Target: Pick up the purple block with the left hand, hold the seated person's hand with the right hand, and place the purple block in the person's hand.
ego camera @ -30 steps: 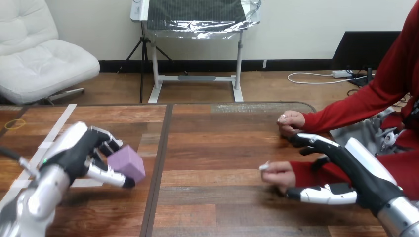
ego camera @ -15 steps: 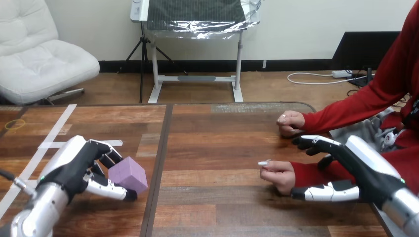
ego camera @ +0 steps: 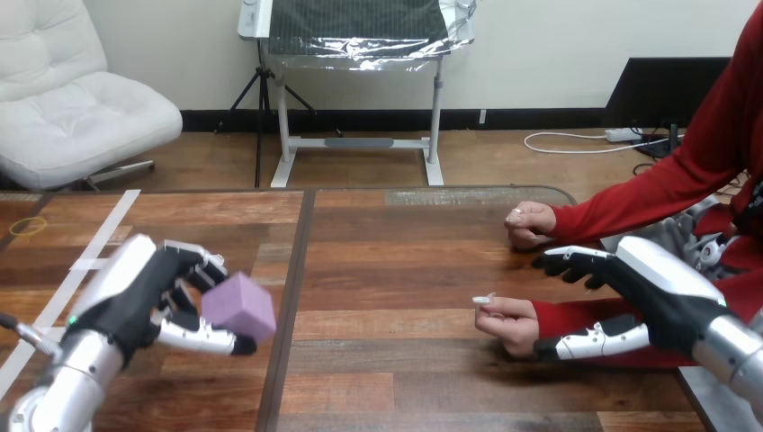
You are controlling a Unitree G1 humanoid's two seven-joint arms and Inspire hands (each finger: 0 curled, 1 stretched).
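Head view, near left: the robot's left hand [ego camera: 135, 297] has its fingers curled over the top of the purple block [ego camera: 239, 306] and its thumb tucked under the block's near edge. The block is pinched, tilted, and appears to be lifted just clear of the tabletop [ego camera: 396, 270]. The pick-up therefore looks done.

Near right, the right hand [ego camera: 657, 301] is spread wide. Its thumb lies along the near side of the red sleeve [ego camera: 576, 317] and its fingers reach over the far side, so the wrist sits in the gap between them. The fingers are not closed round it. Whether any part of the hand touches the sleeve is hard to tell from this angle.

The person's near hand [ego camera: 508, 319] rests on the tabletop just left of that gap, loosely curled with the palm not turned up. The step in hand is judged to be taking hold of this wrist.

The next move calls for the right hand to close gently round the wrist. The left hand would then carry the block right across the tabletop, well apart as it now is.

Farther back, the person's far hand [ego camera: 529, 222] rests on the tabletop.
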